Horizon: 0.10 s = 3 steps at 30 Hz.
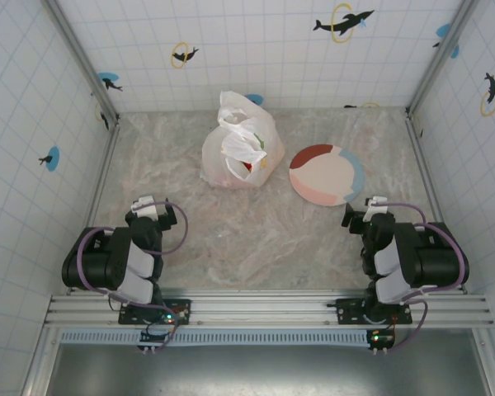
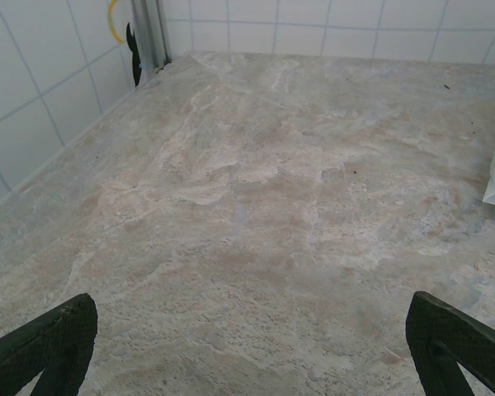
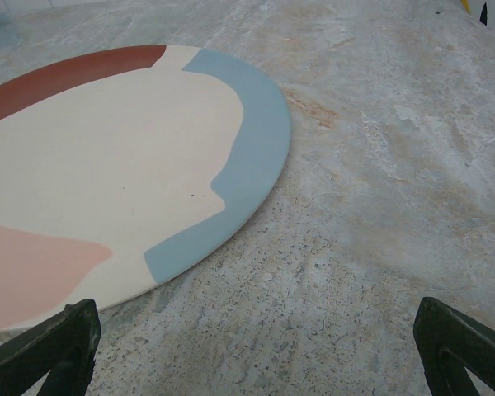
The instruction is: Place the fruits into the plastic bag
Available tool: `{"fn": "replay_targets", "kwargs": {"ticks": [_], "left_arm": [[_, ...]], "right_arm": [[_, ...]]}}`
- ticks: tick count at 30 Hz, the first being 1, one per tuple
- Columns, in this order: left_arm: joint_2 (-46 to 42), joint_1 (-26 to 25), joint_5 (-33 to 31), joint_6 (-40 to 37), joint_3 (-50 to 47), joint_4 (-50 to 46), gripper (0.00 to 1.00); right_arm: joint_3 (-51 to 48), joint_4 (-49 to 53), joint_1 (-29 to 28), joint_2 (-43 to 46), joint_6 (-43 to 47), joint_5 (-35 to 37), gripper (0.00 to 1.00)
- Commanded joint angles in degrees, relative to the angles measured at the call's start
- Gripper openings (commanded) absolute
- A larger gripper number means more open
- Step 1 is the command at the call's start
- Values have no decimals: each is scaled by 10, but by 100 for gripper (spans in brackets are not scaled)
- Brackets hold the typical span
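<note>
While fruits (image 1: 247,167) sit in plastic bag (image 1: 219,161), left pincer (image 2: 249,330), right pincer (image 3: 256,330) gape empty.

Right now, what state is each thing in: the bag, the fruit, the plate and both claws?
Plastic bag: slumped on the table, handles up, fruit inside.
Fruit: in the bag, red and yellow-green pieces showing at its mouth.
Plate: flat on the table, bare, to the right of the bag.
Left claw: open, holding nothing, above bare table.
Right claw: open, holding nothing, at the plate's edge.
</note>
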State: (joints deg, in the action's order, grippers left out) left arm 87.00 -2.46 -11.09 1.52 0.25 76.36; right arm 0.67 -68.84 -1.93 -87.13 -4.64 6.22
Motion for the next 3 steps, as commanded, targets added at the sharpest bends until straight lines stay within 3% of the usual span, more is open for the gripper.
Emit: {"fn": "replay_targets", "kwargs": {"ticks": [1,3], "left_arm": [[-1,6,8,10,-16,2,98],[-1,7,9,10,-17,2,98]], "right_arm": [[-7,-31,-3,2,6,8,100],[-7,-31,-3,2,6,7,100]]}}
